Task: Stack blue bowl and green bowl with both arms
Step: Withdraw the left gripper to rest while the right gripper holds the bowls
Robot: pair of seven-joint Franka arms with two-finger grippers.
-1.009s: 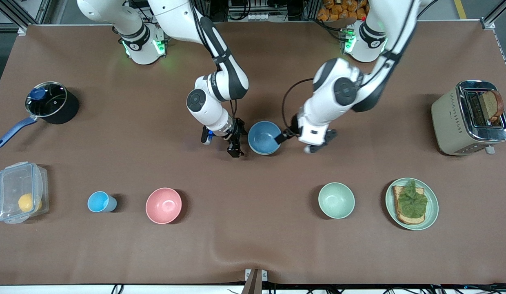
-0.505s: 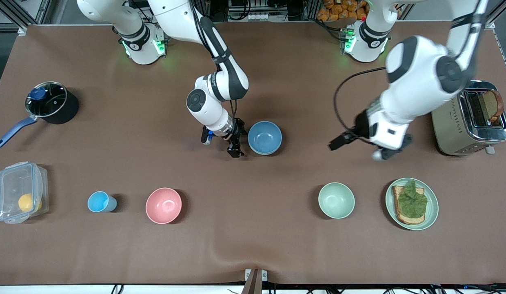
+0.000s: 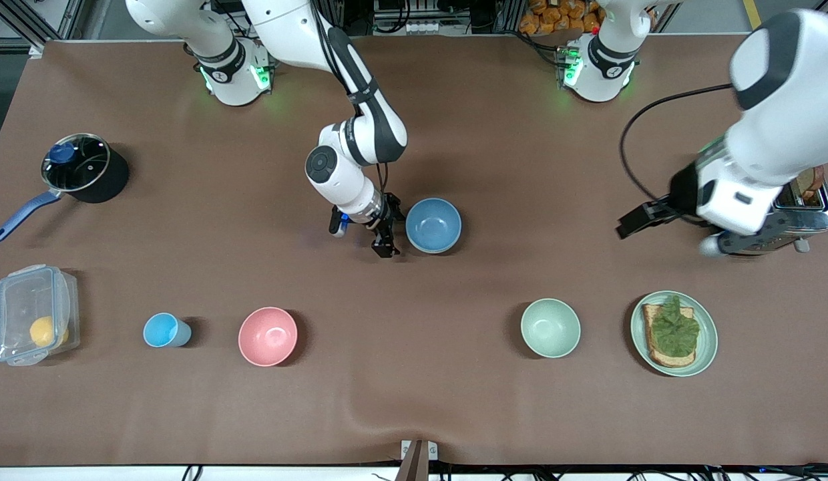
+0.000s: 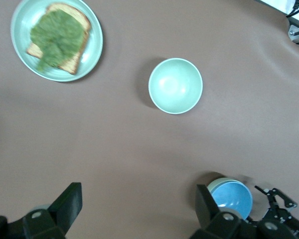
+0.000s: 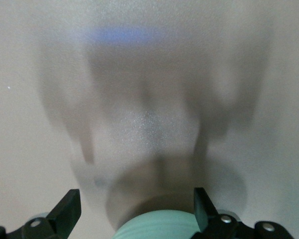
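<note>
Now blue bowl [image 3: 433, 225] nested in green bowl [image 4: 215, 185]; both tools open, empty, no writing legible

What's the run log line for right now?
blue bowl in green bowl | right end effector open beside stack | left end effector open over bare table

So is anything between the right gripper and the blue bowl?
Nothing visible. The right gripper is open right beside the blue bowl, toward the right arm's end of it, with nothing between them. The blue bowl already sits in the green bowl.
</note>
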